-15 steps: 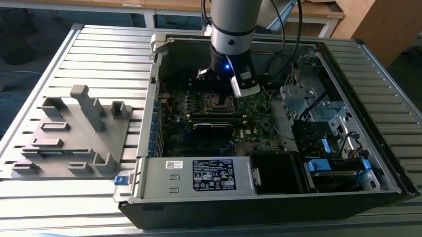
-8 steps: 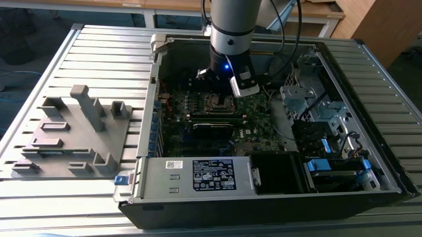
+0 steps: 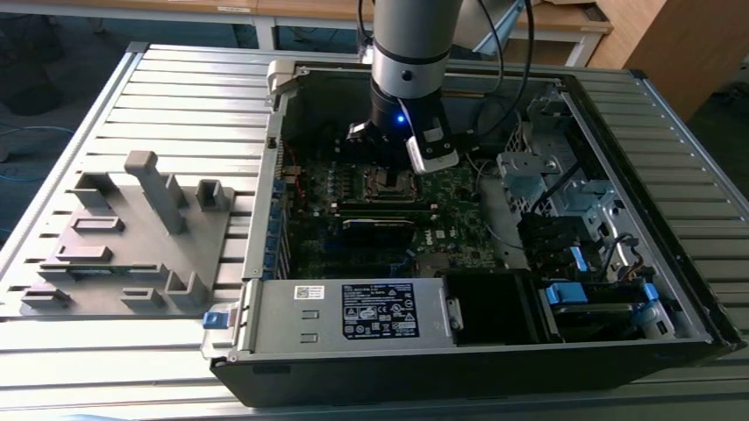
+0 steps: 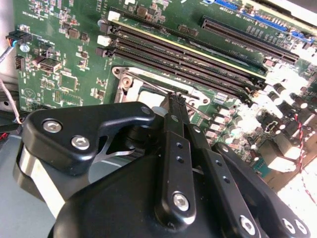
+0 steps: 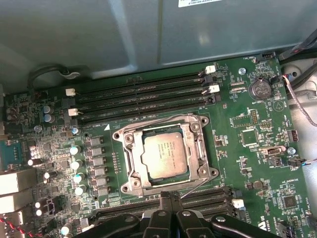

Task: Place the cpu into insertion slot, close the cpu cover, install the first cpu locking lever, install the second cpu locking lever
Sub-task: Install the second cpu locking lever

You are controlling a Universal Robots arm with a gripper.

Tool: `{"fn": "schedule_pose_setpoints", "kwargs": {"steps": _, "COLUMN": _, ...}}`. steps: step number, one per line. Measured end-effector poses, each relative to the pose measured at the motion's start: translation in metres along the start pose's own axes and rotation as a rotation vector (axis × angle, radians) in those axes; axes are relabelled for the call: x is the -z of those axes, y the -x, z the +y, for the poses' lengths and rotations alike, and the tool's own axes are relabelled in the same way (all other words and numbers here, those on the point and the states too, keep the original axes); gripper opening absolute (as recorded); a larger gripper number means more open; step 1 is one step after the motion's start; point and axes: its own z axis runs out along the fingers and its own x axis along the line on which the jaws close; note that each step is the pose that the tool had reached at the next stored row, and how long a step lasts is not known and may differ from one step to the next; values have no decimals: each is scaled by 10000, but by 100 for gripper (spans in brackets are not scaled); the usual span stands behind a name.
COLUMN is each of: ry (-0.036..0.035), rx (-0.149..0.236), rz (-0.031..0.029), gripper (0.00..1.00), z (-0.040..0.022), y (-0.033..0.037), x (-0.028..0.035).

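Inside an open black desktop computer case lying on a ribbed grey metal table, a grey-sleeved robot arm reaching down over the green-black motherboard; black two-fingered pincer poised at the edge of the socket, fingertips pressed together with no visible gap, holding nothing, just beside a thin silver wire locking lever that runs along the socket's near side; in the second wrist view, same pincer narrowed to a point just beside the socket's metal rim. Small flat square cpu with dull silver-grey metal top seated in the small square black insertion slot; shiny silver metal cpu cover, a frame with a square window, lying flat around the chip and framing it on all sides. Long narrow black memory slots running parallel just beside the socket on two opposite sides; round silver coin battery well apart, near the board's corner. On the table at the exterior view's left, a grey moulded fixture block with upright posts, beside the case.
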Motion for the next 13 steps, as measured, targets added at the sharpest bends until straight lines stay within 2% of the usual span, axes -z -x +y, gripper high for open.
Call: {"fn": "schedule_pose_setpoints", "kwargs": {"steps": 13, "ry": 1, "rx": 1, "rz": 0, "gripper": 11, "z": -5, "y": -1, "x": -64}}
